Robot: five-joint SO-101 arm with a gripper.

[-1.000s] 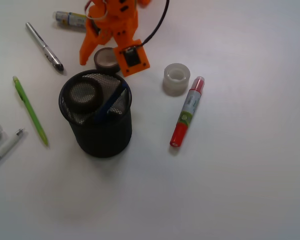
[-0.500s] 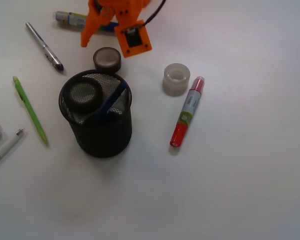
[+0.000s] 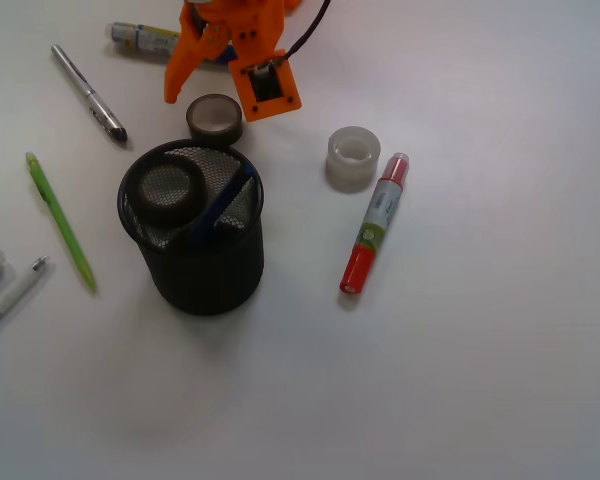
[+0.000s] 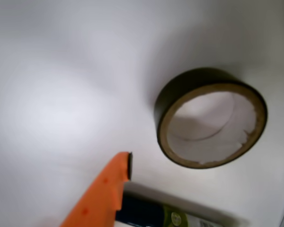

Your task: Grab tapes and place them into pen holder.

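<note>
The black mesh pen holder [image 3: 205, 270] stands left of centre, with one dark tape [image 3: 170, 190] and a blue pen inside it. A second dark tape [image 3: 215, 118] lies flat on the table just behind the holder; in the wrist view this dark tape [image 4: 210, 123] shows its cardboard core. A translucent whitish tape [image 3: 353, 158] lies to the right. My orange gripper [image 3: 218, 92] hovers just behind the dark tape on the table, open, holding nothing. Only one orange fingertip [image 4: 125, 165] shows in the wrist view, left of the tape and apart from it.
A red-capped marker [image 3: 375, 225] lies beside the whitish tape. A silver pen [image 3: 88, 92], a green pencil [image 3: 60, 220] and a white pen [image 3: 10, 295] lie at the left. A yellow-labelled tube [image 3: 140, 38] lies by the gripper, also the tube [image 4: 165, 217] below the fingertip.
A second ago my fingers straddled the dark tape on the table. The gripper has pulled back toward the far edge without it; the tape has stayed in place.
</note>
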